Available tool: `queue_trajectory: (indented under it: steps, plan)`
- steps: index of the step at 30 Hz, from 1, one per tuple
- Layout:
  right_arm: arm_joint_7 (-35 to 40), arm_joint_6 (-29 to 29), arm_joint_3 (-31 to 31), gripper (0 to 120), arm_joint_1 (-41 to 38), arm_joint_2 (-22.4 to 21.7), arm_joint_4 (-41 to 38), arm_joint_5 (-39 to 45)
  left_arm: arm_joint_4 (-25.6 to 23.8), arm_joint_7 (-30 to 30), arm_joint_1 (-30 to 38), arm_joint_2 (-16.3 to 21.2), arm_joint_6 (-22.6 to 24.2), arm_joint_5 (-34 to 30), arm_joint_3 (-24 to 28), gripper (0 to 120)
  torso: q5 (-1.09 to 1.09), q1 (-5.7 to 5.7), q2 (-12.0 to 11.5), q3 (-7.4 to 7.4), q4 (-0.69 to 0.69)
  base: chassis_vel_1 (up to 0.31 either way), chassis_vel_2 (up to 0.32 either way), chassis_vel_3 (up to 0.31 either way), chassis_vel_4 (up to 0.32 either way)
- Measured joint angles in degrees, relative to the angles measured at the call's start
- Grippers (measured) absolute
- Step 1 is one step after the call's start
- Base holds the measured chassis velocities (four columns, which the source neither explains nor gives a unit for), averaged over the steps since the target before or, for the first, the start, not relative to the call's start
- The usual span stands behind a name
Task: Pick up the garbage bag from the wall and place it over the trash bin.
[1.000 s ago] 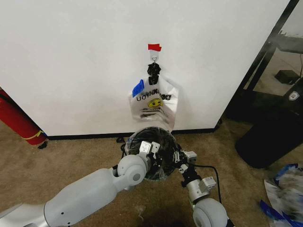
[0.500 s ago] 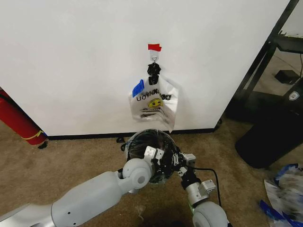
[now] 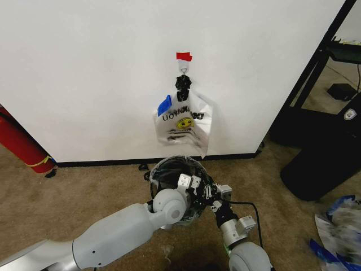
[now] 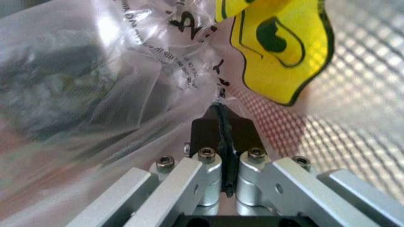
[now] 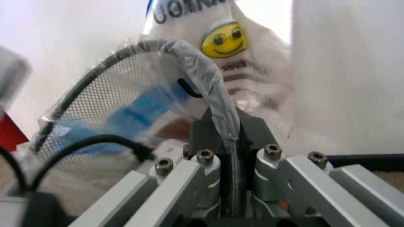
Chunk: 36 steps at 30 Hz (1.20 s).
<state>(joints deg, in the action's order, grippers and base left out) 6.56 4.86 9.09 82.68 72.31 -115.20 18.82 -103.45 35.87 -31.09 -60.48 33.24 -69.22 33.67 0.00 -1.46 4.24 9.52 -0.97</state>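
White wall (image 3: pixel 84 68) takes up the upper half of the head view, with brown carpet below. A hook under red tape (image 3: pixel 184 56), upper centre, carries a white smiley-face bag (image 3: pixel 184 125); its print reads mirrored and I cannot make it out. Low in the centre stands the trash bin (image 3: pixel 169 169), with the left tool (image 3: pixel 187 182) down inside it and the right tool (image 3: pixel 217 192) at its right rim. The garbage bag (image 3: pixel 179 165) glints over the bin's mouth.

From the left wrist, the tool's jaws are pressed together on clear film (image 4: pixel 94 71); small black print runs across it, unreadable, beside a yellow smiley.

From the right wrist, the jaws clamp film-wrapped rim (image 5: pixel 215 106); "THANK YOU" shows partly, backwards.

Judging by this, fitting is under way; next the film needs drawing down over the rim.
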Motion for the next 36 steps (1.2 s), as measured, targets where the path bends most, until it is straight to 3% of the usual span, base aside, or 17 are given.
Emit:
queue_trajectory:
  steps: [4,12,18,25,36]
  plan:
    - [0.27,-0.14,0.47,2,-0.56,-0.09,0.46,0.83,-2.74,0.05,0.05,2.41,0.15,0.27,-0.95,0,0.00,0.00,0.00,0.00,0.00,0.000,0.000,0.000,0.000]
    - [0.64,-0.52,0.59,2,-0.68,0.60,0.60,2.13,-4.45,-0.19,0.10,3.50,-1.02,2.07,-2.27,0,0.00,0.00,0.00,0.00,-0.01,0.000,0.000,0.000,0.000]
    - [0.38,-0.72,0.55,2,0.07,0.61,-0.58,2.05,-0.93,-2.07,-0.65,2.06,-3.71,8.74,-1.84,0,0.00,0.00,0.00,0.00,0.00,0.000,0.000,0.000,0.000]
    - [0.20,-0.72,0.59,2,0.62,0.56,-0.89,1.78,2.34,-0.87,-0.80,-2.01,-7.69,10.81,-1.57,0,0.00,0.00,0.00,0.00,-0.02,0.000,0.000,0.000,0.000]
    - [0.14,-0.71,0.47,2,0.81,1.04,-0.88,1.74,5.90,0.65,0.21,-3.91,-6.11,12.13,-0.37,0,0.00,0.00,0.00,0.00,-0.01,0.000,0.000,0.000,0.000]
